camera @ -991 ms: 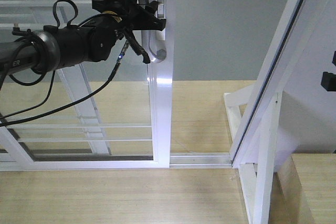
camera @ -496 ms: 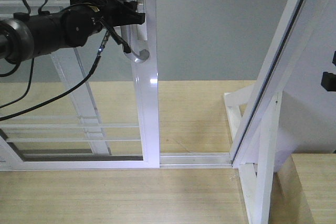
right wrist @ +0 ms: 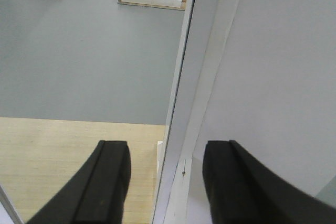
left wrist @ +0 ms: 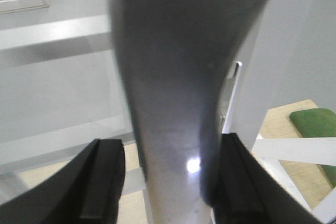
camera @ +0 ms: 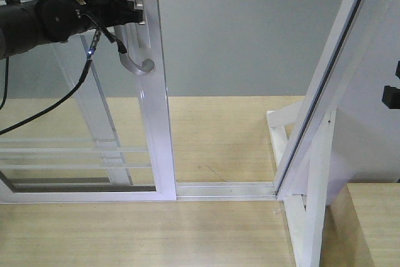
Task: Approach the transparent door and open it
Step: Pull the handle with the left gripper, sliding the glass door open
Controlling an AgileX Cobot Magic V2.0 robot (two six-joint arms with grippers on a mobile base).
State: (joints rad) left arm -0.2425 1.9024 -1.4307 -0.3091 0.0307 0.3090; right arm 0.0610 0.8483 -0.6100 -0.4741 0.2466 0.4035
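1. Front view: we see the glass door (camera: 94,92) at left, with open floor (camera: 219,142) between its frame edge and the slanted panel (camera: 331,85).
2. Our left gripper (camera: 128,14) reaches level, clamped on the door's handle (camera: 139,60).
3. Our right gripper (right wrist: 165,182) hangs parted, empty.

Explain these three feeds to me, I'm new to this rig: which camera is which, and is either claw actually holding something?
The wide front view looks out from the robot's base. Its left arm reaches to the transparent door, a sliding glass panel in a white frame, and the left claw is at the curved grey handle. The left wrist view looks along that claw: the handle fills the gap between its two dark fingers. The right wrist view shows the right claw open, holding nothing, pointing at a slanted white frame.
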